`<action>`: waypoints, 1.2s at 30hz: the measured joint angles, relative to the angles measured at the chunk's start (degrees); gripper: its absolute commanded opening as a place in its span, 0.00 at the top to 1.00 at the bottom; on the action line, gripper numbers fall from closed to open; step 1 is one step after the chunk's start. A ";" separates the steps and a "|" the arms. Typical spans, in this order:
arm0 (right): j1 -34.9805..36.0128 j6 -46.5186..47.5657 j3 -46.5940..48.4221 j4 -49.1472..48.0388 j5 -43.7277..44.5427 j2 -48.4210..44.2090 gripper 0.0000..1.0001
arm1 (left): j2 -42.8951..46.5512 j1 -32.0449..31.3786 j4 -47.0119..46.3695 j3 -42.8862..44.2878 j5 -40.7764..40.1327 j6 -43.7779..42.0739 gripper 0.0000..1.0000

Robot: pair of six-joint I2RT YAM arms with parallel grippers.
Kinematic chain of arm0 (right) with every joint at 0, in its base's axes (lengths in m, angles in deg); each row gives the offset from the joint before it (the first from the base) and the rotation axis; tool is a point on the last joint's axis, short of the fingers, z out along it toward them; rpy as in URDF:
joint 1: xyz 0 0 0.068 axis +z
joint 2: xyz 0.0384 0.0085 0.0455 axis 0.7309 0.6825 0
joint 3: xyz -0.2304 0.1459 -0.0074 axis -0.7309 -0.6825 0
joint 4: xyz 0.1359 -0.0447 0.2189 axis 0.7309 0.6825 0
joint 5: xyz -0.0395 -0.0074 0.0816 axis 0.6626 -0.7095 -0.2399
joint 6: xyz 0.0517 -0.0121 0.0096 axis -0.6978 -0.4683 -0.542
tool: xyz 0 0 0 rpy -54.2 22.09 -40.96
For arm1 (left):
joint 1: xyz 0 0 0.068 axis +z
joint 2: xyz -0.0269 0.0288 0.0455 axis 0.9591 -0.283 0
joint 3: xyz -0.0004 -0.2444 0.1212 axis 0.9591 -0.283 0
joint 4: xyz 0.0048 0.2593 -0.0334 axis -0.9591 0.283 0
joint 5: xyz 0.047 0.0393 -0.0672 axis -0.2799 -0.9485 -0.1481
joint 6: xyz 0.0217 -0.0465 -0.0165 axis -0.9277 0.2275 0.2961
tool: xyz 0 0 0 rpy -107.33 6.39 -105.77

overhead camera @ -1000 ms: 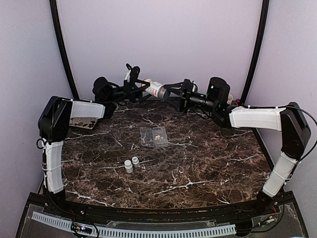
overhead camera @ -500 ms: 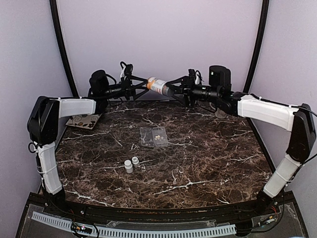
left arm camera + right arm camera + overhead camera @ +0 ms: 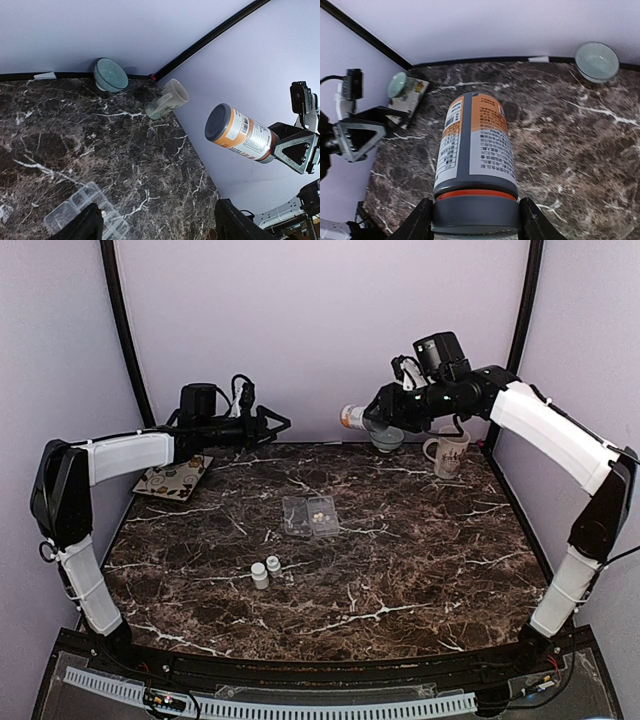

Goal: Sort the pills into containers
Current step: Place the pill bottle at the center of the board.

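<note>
Pills lie inside the clear pill box at the middle of the marble surface, well apart from both arms. Near the back wall, the right end effector pinches the orange bottle by its grey-capped end, aloft. At back left, the left end effector hangs spread wide, holding nothing.

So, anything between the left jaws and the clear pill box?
Nothing visible. The empty left jaws hang open at back left of the dark marble table; the flat clear plastic pill box lies mid-table. The two small white bottles stand nearer the front.
</note>
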 measured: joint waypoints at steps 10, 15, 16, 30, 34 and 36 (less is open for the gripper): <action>-0.09 6.08 -3.37 23.17 10.43 1.97 0.97 | 6.54 -0.09 9.79 -5.53 -10.38 -7.13 0.21; 0.39 5.97 -2.93 32.52 15.04 1.90 1.00 | 10.16 -0.26 13.09 -7.45 -14.69 -10.54 0.22; 0.42 5.81 -2.93 34.38 15.76 1.84 1.00 | 10.91 -0.35 13.57 -7.89 -15.45 -11.26 0.22; -0.15 3.50 -11.28 43.80 14.25 -1.25 0.96 | 17.18 -2.01 19.12 -12.15 -21.86 -17.25 0.22; -1.14 4.13 -11.58 44.00 13.18 2.19 0.94 | 17.55 -2.16 19.17 -13.73 -22.56 -17.90 0.22; -1.79 4.72 -11.58 43.98 12.57 4.00 0.93 | 17.62 -2.16 19.21 -14.14 -22.64 -18.12 0.22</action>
